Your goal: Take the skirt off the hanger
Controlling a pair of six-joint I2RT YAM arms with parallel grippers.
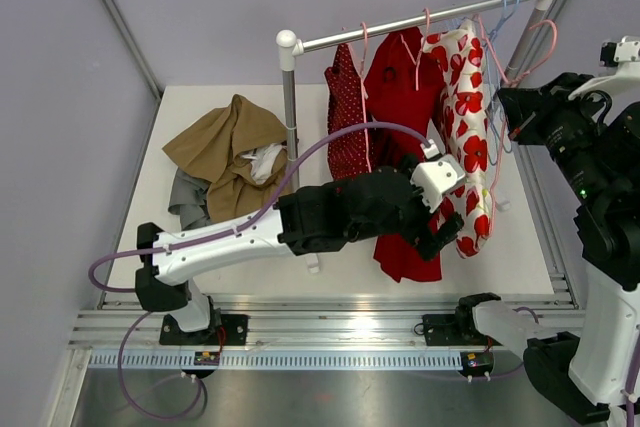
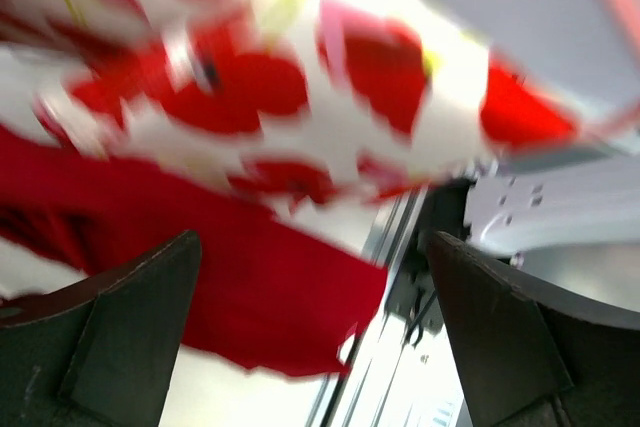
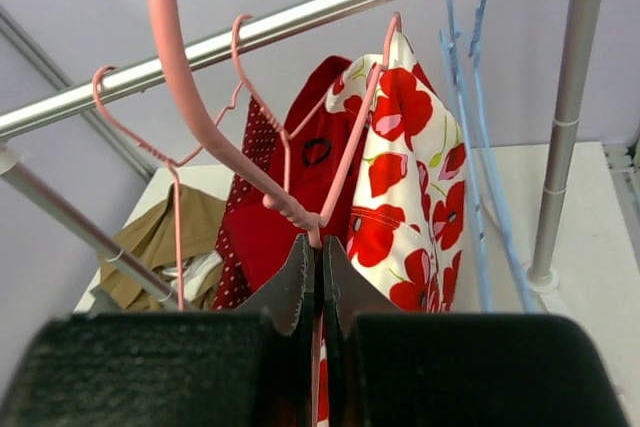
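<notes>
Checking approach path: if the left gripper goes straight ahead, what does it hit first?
Left gripper, jaws open, faces the floral skirt, with the red garment just below its line. Probably the skirt first; the wrist view is blurred, so which cloth is nearer is unclear.

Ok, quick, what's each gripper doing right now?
Left gripper: open, holding nothing.
Right gripper: shut on the pink hanger.
</notes>
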